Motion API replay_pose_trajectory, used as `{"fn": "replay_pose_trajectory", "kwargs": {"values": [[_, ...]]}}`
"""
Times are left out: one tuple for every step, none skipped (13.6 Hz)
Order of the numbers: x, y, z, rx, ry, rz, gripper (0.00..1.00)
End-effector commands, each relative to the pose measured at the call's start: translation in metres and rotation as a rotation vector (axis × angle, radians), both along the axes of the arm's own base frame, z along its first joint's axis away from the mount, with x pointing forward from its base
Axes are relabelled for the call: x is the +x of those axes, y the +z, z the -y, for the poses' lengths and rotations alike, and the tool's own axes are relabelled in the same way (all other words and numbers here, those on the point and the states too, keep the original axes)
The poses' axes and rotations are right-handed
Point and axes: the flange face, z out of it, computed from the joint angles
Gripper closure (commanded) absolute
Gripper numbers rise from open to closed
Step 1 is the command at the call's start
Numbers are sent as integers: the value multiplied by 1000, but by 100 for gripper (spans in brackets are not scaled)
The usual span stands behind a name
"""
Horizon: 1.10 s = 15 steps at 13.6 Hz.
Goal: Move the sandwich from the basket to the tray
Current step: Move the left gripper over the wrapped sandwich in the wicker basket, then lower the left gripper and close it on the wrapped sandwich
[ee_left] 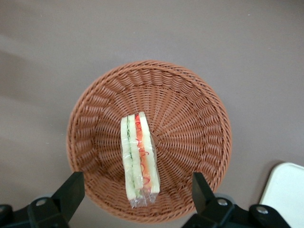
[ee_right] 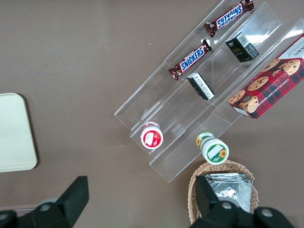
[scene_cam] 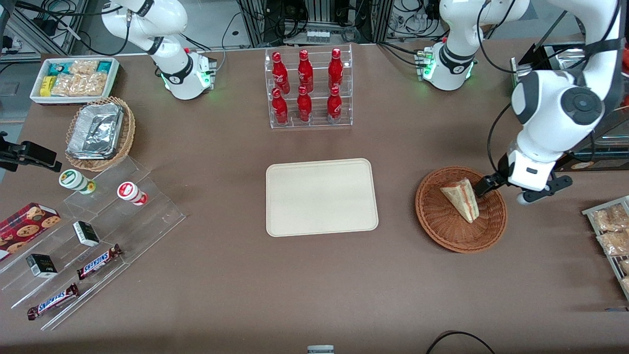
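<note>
Sandwich (ee_left: 138,159) lies in the basket (ee_left: 190,99), near the rim. Wrist view shows its layered edge, red and green, wrapped in film; front view shows the red filling edge too. Gripper (ee_left: 137,190) hovers above the sandwich, fingers (ee_left: 71,190) spread wide, holding nothing. Tray (scene_cam: 321,196) sits bare beside the basket (scene_cam: 442,221), apart from it. Brown table (scene_cam: 245,275) open around both.
</note>
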Motion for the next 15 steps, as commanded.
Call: {"fn": "replay_pose_trajectory", "kwargs": {"values": [[-17,-17,3,5,23,30,0],[-21,-32,4,2,23,33,0],[-23,-45,4,-1,28,36,0],[-24,-57,8,-3,21,31,0],[-27,-69,17,-5,4,19,0],[-29,-77,19,-7,5,15,0],[-33,-84,18,-8,6,17,0],[-36,-91,17,-9,7,15,0],[-39,-100,16,-10,8,9,0],[-39,-107,16,-10,10,0,0],[-39,-115,15,-11,11,-8,0],[-39,-122,14,-14,14,-2,0],[-37,-129,14,-17,14,3,0],[-36,-134,13,-19,16,2,2],[-35,-138,14,-21,16,5,18]]}}
